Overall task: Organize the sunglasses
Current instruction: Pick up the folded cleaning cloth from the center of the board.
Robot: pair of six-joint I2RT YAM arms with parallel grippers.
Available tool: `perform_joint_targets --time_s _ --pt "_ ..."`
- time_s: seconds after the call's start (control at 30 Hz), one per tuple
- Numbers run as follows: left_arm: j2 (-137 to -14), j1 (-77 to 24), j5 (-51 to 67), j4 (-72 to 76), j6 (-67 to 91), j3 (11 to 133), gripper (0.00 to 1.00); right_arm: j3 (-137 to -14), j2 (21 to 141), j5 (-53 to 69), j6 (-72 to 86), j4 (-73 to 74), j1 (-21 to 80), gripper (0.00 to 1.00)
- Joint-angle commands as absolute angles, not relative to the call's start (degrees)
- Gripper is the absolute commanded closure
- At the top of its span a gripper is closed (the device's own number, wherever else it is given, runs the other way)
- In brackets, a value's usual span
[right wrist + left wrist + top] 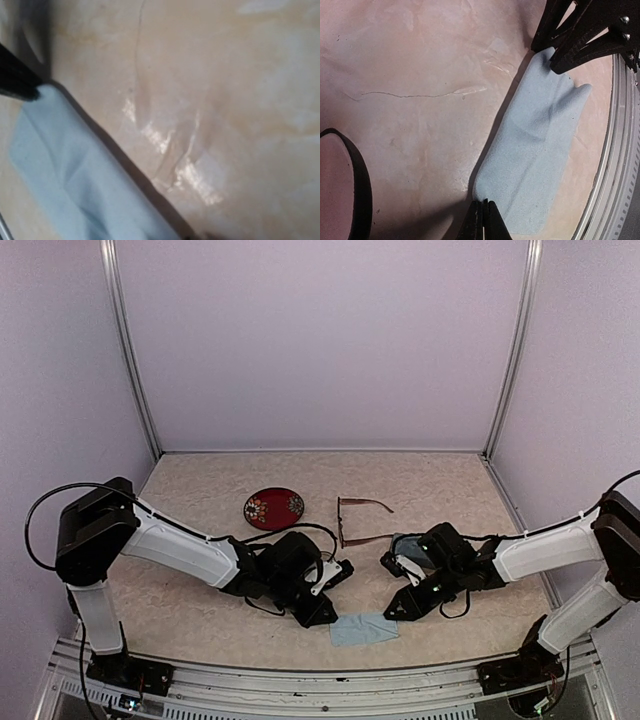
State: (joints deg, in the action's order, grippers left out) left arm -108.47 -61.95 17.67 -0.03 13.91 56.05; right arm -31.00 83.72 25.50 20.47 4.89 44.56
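Left wrist view: my left gripper (482, 212) is pressed together at one corner of the light-blue cloth (535, 150). My right gripper (559, 56) straddles the opposite corner; I cannot tell whether it grips.

Right wrist view soft throughout. Light-blue cloth (75, 175) runs off its bottom edge; a black object (15, 77) is cut by the left edge, identity undetermined. Left wrist view: dark-rimmed object (357, 185) cut by left and bottom edges, not identifiable. Right gripper (549, 57) cropped at the top edge there; whether it grips the cloth cannot be determined. Top view: grey-blue item (405, 544) partly concealed behind the right arm (540, 550), its form not established
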Motion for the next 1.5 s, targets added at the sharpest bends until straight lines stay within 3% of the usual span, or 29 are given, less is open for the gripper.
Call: perform_joint_targets --time_s 0.0,0.33,0.93,1.47 --pt "-109.96 -62.62 18.28 -0.98 14.20 56.91 0.99 -30.66 84.54 25.31 19.96 5.12 44.21 0.81" --pt "-107.64 -62.76 16.82 -0.29 14.85 56.04 1.00 -31.44 84.41 25.26 18.90 4.78 44.20 1.00" --pt "-99.67 -61.79 12.85 -4.54 14.10 53.96 1.00 -39.24 83.82 27.72 14.74 5.09 46.46 1.00" --pt "-87.98 -58.19 8.36 -11.30 13.11 47.26 1.00 -47.57 91.00 28.29 12.72 3.56 50.13 1.00"
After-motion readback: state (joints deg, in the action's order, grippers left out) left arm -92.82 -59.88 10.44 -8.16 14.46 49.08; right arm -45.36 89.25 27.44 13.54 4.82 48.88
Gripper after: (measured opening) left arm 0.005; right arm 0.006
